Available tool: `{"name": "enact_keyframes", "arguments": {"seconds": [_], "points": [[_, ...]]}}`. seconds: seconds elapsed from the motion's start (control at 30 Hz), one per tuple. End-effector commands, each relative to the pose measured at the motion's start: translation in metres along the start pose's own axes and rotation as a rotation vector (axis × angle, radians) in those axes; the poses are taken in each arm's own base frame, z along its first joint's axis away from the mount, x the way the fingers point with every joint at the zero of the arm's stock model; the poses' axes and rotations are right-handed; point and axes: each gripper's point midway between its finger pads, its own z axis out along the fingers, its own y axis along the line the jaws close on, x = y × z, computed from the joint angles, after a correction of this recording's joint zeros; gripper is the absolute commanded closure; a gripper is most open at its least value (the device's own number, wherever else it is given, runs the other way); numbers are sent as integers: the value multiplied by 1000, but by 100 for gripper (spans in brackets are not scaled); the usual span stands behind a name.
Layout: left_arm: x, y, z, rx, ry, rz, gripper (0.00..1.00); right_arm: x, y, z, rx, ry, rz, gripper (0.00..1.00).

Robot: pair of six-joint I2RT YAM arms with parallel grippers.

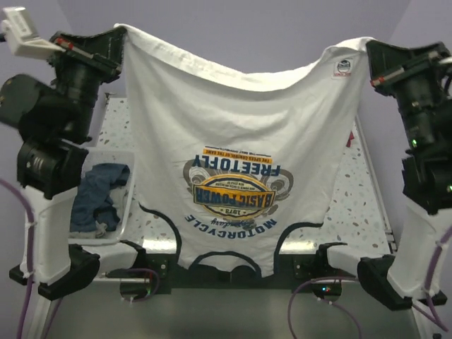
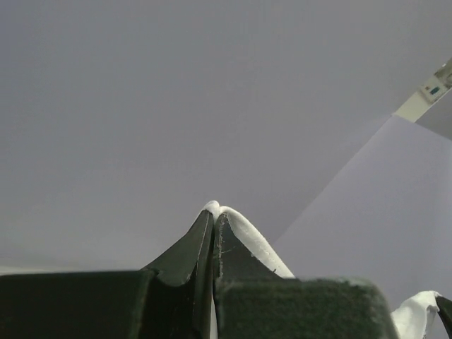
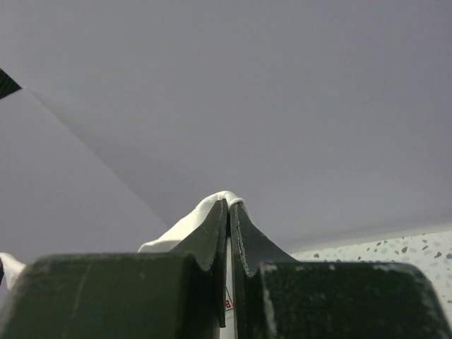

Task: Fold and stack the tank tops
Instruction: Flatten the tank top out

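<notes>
Centre frame: white tank top hangs spread, print upside down, neck lowest; left gripper clamped on upper-left hem corner; right gripper clamped on upper-right corner; lower left, bin holding blue cloth

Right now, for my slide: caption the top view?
Left gripper and right gripper hold the white tank top aloft, print inverted.

Overhead view from behind, wrist views close along fingers, all sharing tank top

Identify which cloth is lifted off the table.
The white printed tank top, hanging from the left gripper and right gripper; the blue cloth lies crumpled in the bin.
</notes>
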Motion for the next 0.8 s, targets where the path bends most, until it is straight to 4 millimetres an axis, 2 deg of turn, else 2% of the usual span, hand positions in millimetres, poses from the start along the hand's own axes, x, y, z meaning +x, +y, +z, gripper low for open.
{"name": "enact_keyframes", "arguments": {"seconds": [0.0,0.03,0.07,0.1,0.13,0.17,0.2,0.23,0.27,0.33,0.37,0.4,0.43,0.5,0.53,0.57,0.6,0.63,0.67,0.7,0.73,0.77], "points": [[51,30,57,-59,34,66,100,51,-24,72,-23,93,-2,100],[55,46,70,-82,32,83,100,76,-40,99,-3,144,7,100],[82,59,91,-65,93,74,100,91,-44,113,-19,176,12,100],[88,67,106,-50,96,63,100,97,-48,129,-29,170,11,100],[107,92,130,-45,143,45,100,124,-66,154,-9,213,26,100],[113,102,145,-32,154,37,100,139,-73,168,-19,235,35,100],[118,111,159,-20,162,32,100,132,-65,181,-56,208,42,100],[96,93,169,67,134,38,100,164,-87,207,-30,257,53,100],[128,123,198,59,187,13,100,145,-70,216,-83,208,53,100],[126,129,222,144,176,-43,100,146,-69,234,-98,195,75,100],[112,121,227,214,121,-52,100,137,-63,246,-127,150,72,100],[101,121,229,254,87,-59,100,135,-64,252,-128,132,84,100],[99,124,227,266,80,-84,100,126,-60,253,-138,99,84,100],[72,112,221,329,5,-49,100,98,-49,249,-156,4,74,100],[56,101,215,352,-28,-21,100,91,-46,245,-159,-22,67,100],[44,91,210,380,-58,-7,100,76,-38,232,-163,-50,55,100],[22,99,205,376,-97,14,100,66,-36,228,-163,-82,33,100],[8,92,197,402,-107,-1,100,58,-33,221,-158,-97,21,100],[-3,91,192,420,-124,1,100,57,-35,219,-148,-98,11,100],[-13,105,190,399,-131,6,100,45,-27,208,-156,-117,-2,100],[-17,100,183,414,-120,0,100,42,-27,205,-154,-122,-7,100],[-18,103,180,412,-116,1,100,51,-34,205,-135,-93,-11,100]]}}
